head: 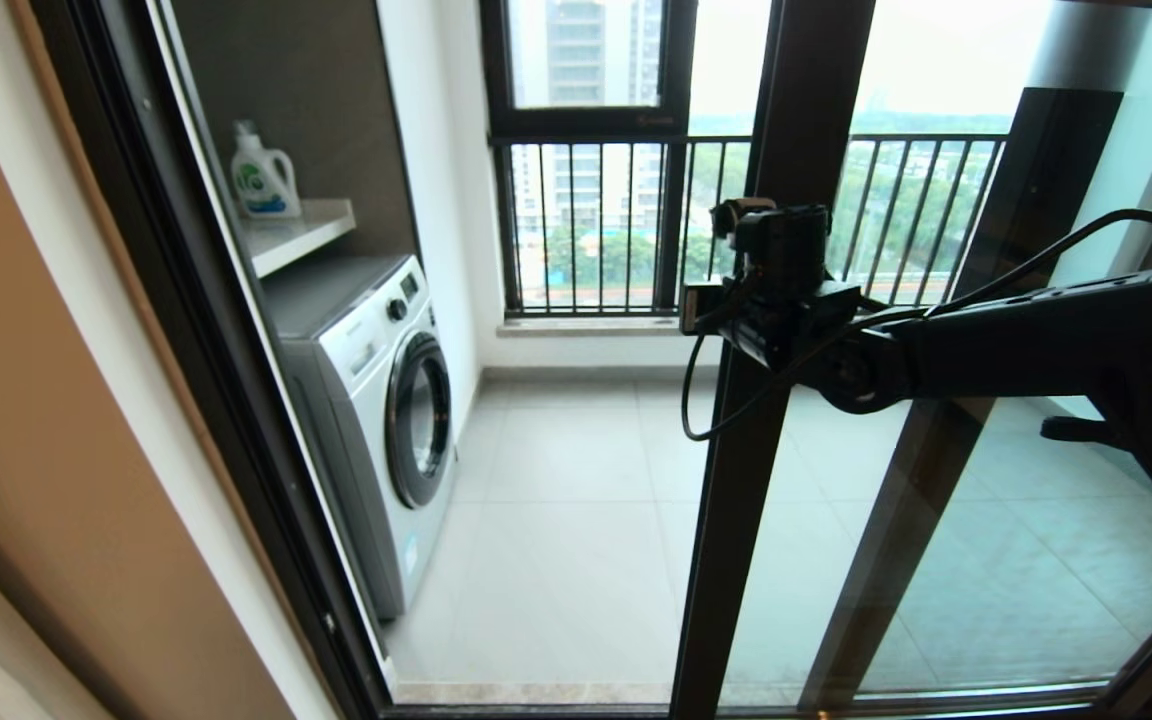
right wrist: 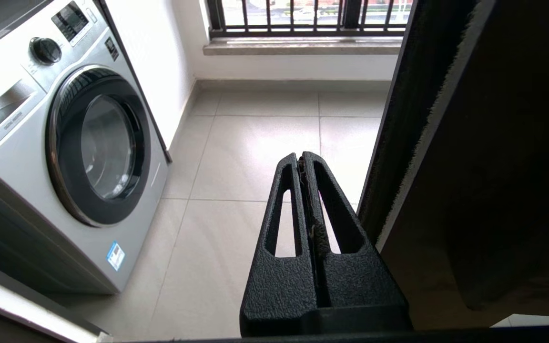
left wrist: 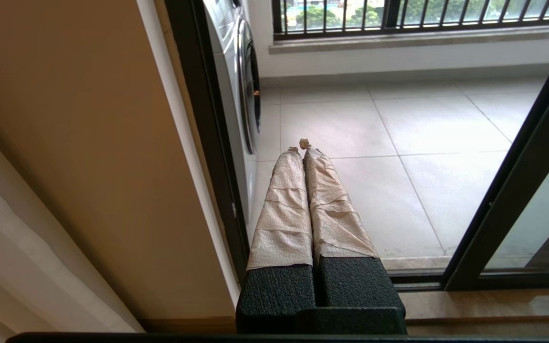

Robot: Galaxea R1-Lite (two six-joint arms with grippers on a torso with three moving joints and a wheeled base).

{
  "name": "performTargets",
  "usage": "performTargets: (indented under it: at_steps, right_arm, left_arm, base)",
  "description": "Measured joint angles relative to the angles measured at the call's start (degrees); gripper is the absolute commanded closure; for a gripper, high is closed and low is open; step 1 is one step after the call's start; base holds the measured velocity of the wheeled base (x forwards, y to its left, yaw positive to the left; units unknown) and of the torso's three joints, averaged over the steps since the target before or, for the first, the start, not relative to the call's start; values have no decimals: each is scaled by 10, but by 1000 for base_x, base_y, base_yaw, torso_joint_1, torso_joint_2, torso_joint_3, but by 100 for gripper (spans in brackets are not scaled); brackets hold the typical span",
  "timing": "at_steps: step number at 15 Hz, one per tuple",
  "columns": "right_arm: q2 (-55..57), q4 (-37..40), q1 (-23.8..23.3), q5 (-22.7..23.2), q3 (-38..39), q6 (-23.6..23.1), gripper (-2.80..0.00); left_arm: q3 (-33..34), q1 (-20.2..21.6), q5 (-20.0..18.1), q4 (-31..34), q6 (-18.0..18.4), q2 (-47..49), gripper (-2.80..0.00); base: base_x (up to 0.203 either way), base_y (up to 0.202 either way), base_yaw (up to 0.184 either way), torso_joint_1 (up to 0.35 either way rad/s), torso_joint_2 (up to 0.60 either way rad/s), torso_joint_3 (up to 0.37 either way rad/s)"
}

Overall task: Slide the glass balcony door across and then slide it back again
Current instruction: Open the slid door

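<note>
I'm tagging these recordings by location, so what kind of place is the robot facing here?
Most likely a laundry balcony in a high-rise flat: a white front-loading washing machine stands on pale floor tiles, a detergent bottle sits on a shelf above it, and a black-framed window with vertical railing bars looks onto tower blocks.

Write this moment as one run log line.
door: partly open | right hand: shut, beside door's upright edge | left hand: shut, idle near doorway's left side

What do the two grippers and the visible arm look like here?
The right arm is black, with a black cable looping off it. The right gripper has textured black fingers with long slots. The left gripper has the same black base, but its fingers are wrapped in wrinkled tan tape.
</note>
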Motion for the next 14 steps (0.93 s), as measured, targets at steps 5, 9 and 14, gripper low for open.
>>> performTargets:
  at_steps: [5,9,14]
  right_arm:
    - [-17,-14,-20,2,33,-1,0]
    - [-27,-27,-34,1,51,0,0]
    - [-41,-34,-59,2,75,-4,0]
  left_arm:
    - [0,0,0,0,0,0,0]
    - [0,0,0,0,0,0,0]
    - [0,0,0,0,0,0,0]
  base:
    - [0,0,0,0,0,0]
    - [0,0,0,0,0,0]
    - [0,0,0,0,0,0]
